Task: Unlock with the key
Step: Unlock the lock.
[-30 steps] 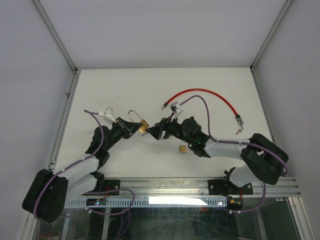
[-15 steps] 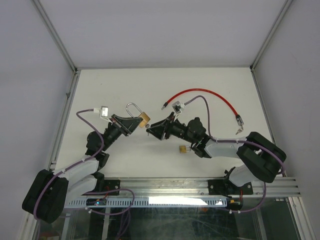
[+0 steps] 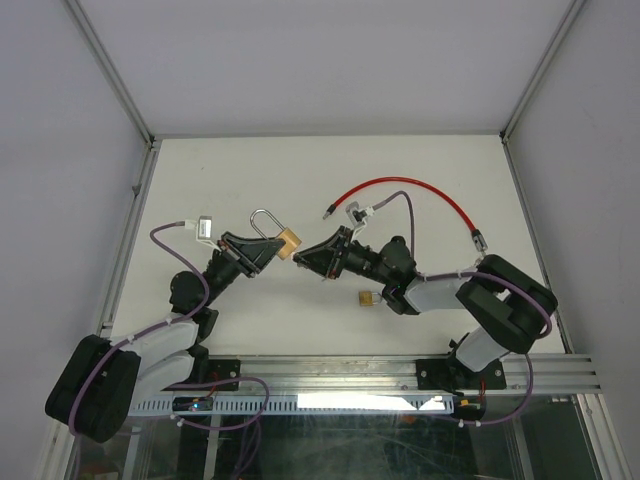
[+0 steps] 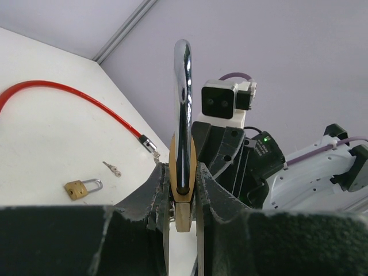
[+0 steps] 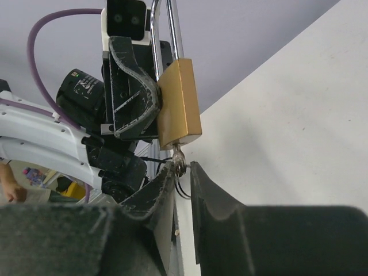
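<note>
A brass padlock [image 3: 286,241] with a steel shackle [image 3: 263,221] is held off the table, my left gripper [image 3: 262,252] shut on its body. In the left wrist view the padlock [image 4: 183,198] stands edge-on between the two pads of my left gripper [image 4: 183,185]. The key [image 5: 180,158] sticks out of the padlock's [image 5: 179,103] underside, a wire ring hanging from its head. My right gripper [image 5: 183,168] is shut on the key's head, and meets the lock from the right [image 3: 303,255].
A smaller brass padlock [image 3: 368,298] lies on the white table under my right arm. A red cable [image 3: 400,186] curves across the back right. A loose small key [image 4: 112,168] lies near the cable's end. Metal frame rails border the table.
My right gripper's jaws have narrowed from wide apart onto the key's head. Both arms have risen, carrying the padlock with them.
</note>
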`<state>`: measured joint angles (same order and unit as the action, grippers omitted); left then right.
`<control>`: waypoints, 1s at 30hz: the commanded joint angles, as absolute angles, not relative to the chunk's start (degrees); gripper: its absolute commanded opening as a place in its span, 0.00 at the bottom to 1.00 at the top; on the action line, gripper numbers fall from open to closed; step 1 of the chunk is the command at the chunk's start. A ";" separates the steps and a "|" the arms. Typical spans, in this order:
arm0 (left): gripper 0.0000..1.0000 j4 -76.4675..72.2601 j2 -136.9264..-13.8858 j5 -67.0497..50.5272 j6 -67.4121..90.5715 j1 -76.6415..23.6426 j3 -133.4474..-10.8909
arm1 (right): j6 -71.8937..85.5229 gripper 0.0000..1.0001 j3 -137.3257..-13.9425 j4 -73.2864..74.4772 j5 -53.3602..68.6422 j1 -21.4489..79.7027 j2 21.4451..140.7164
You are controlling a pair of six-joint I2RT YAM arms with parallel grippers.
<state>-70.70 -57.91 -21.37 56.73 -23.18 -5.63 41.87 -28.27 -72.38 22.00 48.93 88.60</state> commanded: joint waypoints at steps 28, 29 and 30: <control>0.00 -84.44 -59.87 -17.84 57.17 -25.23 -5.06 | 49.88 0.01 -40.32 -75.82 33.63 45.50 94.15; 0.00 -80.47 -58.27 -15.89 56.72 -25.22 -5.46 | 47.08 0.06 -39.88 -73.36 33.22 45.51 93.08; 0.00 -75.70 -56.42 -14.04 56.17 -25.25 -6.02 | 44.68 0.13 -39.32 -70.87 33.07 45.46 91.89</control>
